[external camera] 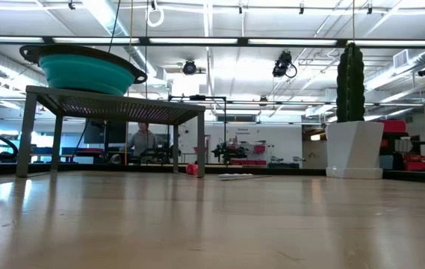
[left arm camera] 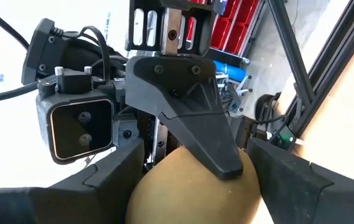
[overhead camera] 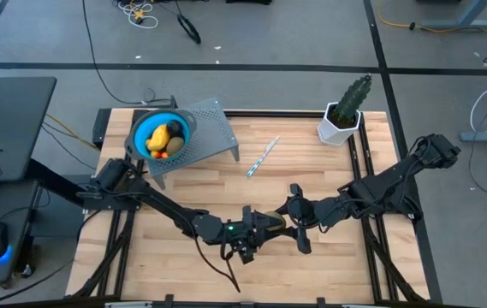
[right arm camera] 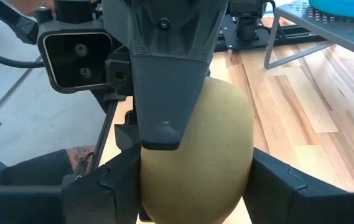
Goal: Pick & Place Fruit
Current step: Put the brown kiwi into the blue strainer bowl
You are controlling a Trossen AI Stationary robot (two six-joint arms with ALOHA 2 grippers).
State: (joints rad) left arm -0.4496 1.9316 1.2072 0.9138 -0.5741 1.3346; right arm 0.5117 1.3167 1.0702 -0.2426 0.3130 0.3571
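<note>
Gripped mid-table from both sides: olive fruit, left gripper and right gripper both closed on it, probably for handover. Meant for bowl far left, already holding fruit.

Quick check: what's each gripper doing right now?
Left gripper: shut on the olive fruit.
Right gripper: shut on the same olive fruit, mid-handover.

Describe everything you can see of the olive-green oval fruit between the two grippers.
The olive-green oval fruit is smooth, matte and plastic-looking, with no marks. It sits where the left gripper and right gripper meet, above the table's near middle. Dark fingers from both press on it, so both seem to hold it.
</note>
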